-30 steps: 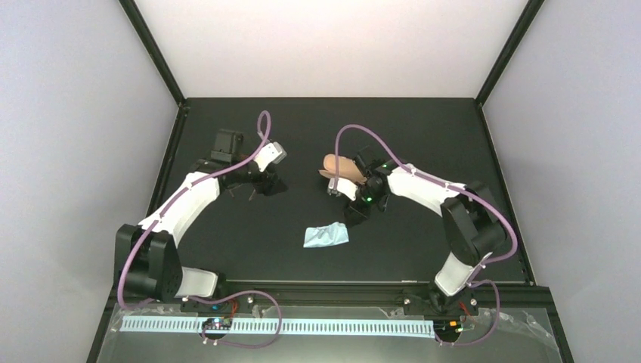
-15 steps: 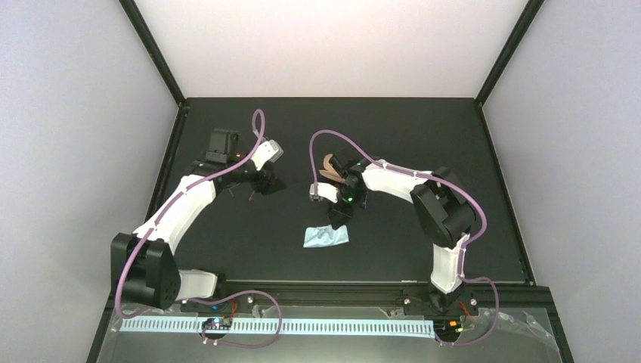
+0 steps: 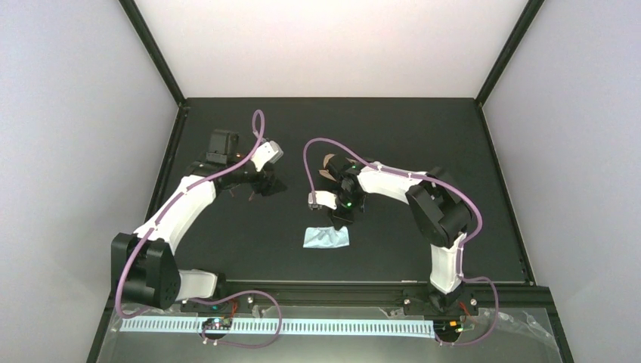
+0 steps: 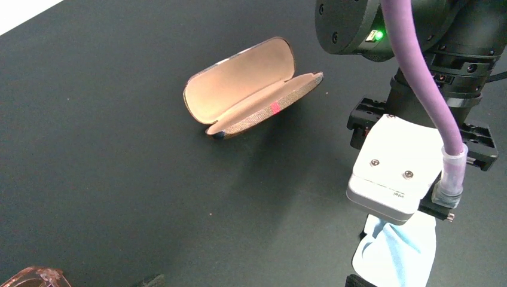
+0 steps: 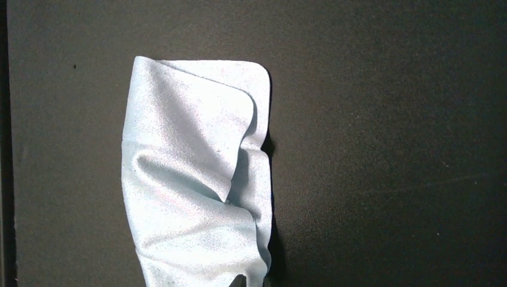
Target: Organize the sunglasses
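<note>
Only a corner of the sunglasses (image 4: 33, 278), with a reddish translucent frame, shows at the bottom left of the left wrist view. It lies on the mat just left of my left gripper (image 4: 252, 282). That gripper is open, its dark fingertips (image 4: 148, 281) far apart with nothing between them. In the top view my left gripper (image 3: 261, 185) hovers at the left of the mat. My right gripper (image 3: 338, 223) is down at the far edge of the light-blue cloth (image 3: 326, 237). Its jaws (image 5: 252, 282) are pinched on a fold of the cloth (image 5: 191, 179).
The brown case (image 4: 251, 89) lies open on the mat, tan lining up, beyond the right arm's wrist (image 4: 391, 173). In the top view the case (image 3: 327, 162) is partly hidden behind that arm. Black frame posts and pale walls border the mat.
My right arm moved a little to the left, at the far edge of the cloth. The left arm has barely moved.
</note>
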`<state>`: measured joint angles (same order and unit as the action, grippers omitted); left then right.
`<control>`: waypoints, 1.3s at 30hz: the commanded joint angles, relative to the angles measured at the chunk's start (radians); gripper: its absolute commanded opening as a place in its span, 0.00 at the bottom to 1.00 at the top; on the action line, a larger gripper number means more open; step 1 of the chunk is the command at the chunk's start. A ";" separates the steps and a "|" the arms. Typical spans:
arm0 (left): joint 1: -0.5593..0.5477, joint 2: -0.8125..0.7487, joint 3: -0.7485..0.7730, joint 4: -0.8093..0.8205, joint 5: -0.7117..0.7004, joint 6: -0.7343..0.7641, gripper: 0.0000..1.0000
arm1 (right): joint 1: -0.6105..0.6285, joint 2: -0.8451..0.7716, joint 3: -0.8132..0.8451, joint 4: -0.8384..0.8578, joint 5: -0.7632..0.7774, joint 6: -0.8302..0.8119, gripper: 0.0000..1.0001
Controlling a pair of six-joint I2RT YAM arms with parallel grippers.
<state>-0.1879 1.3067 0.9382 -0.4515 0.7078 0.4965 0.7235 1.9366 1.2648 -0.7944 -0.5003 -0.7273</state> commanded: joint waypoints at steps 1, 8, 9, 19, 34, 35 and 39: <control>0.009 -0.013 -0.007 0.017 0.028 0.009 0.79 | 0.004 -0.021 0.011 -0.006 -0.016 -0.022 0.07; 0.008 -0.042 -0.048 0.051 0.064 0.073 0.81 | 0.001 -0.079 0.026 -0.021 0.009 -0.033 0.01; 0.008 -0.053 -0.058 0.061 0.073 0.083 0.81 | -0.001 -0.089 0.029 -0.023 0.013 -0.035 0.01; -0.060 -0.062 -0.091 0.086 0.123 0.212 0.79 | -0.066 -0.139 0.026 -0.041 -0.024 -0.016 0.01; -0.255 0.168 0.030 0.119 0.205 0.139 0.62 | -0.122 -0.366 -0.143 0.124 -0.029 0.011 0.01; -0.257 0.196 0.046 0.129 0.237 0.103 0.60 | -0.122 -0.390 -0.162 0.139 -0.028 0.008 0.01; -0.264 0.299 0.111 0.148 0.333 0.019 0.56 | -0.122 -0.456 -0.208 0.153 -0.036 -0.018 0.01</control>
<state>-0.4412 1.5288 0.9688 -0.3599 0.8967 0.6102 0.6006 1.5375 1.0897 -0.7040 -0.5217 -0.7242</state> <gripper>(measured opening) 0.572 0.010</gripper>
